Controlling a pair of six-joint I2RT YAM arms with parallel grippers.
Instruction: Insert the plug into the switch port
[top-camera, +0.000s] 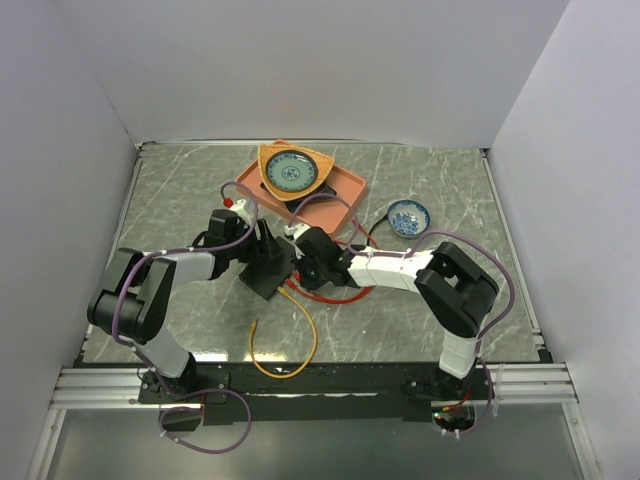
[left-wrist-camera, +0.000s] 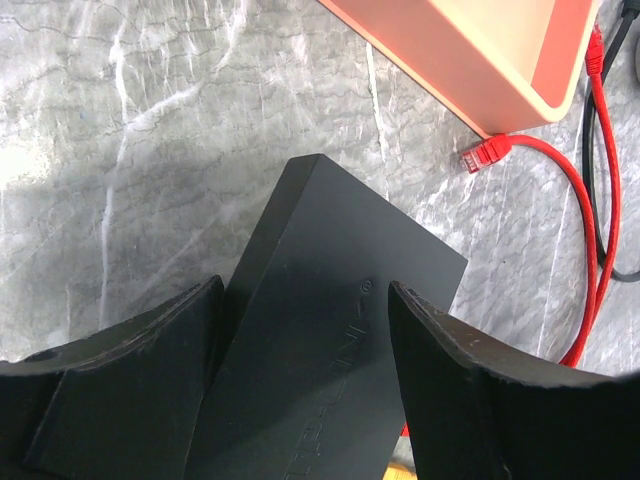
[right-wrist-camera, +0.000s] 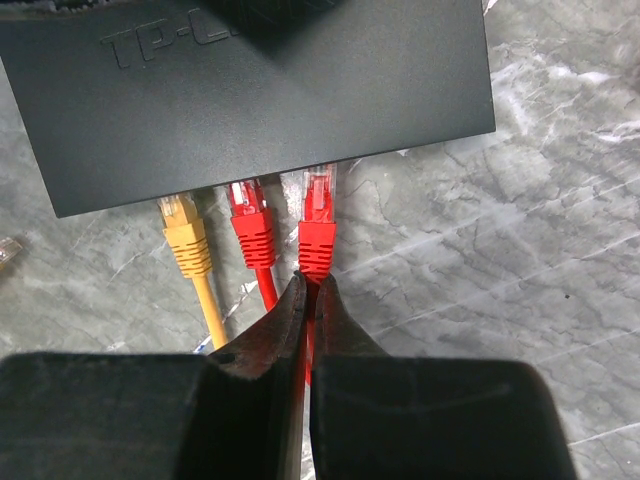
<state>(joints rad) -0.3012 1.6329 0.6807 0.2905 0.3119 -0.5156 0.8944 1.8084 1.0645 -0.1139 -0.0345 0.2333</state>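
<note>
The flat black switch (top-camera: 272, 275) lies between the arms. My left gripper (top-camera: 265, 243) is at its far end, one finger (left-wrist-camera: 150, 370) beside a long side (left-wrist-camera: 340, 240), the other over its top. In the right wrist view the switch (right-wrist-camera: 260, 80) shows its port edge with three plugs side by side: a yellow plug (right-wrist-camera: 185, 235), a red plug (right-wrist-camera: 250, 220), and a second red plug (right-wrist-camera: 317, 220) whose clear tip sits at a port mouth. My right gripper (right-wrist-camera: 310, 278) is shut on the red cable just behind that second red plug. The ports themselves are hidden under the edge.
An orange tray (top-camera: 335, 195) with a patterned plate (top-camera: 288, 170) stands behind the switch, close to it (left-wrist-camera: 500, 60). A loose red plug (left-wrist-camera: 483, 152) and its cable lie by the tray corner. A small blue bowl (top-camera: 408, 216) sits at the right. A yellow cable (top-camera: 300, 350) loops toward the near edge.
</note>
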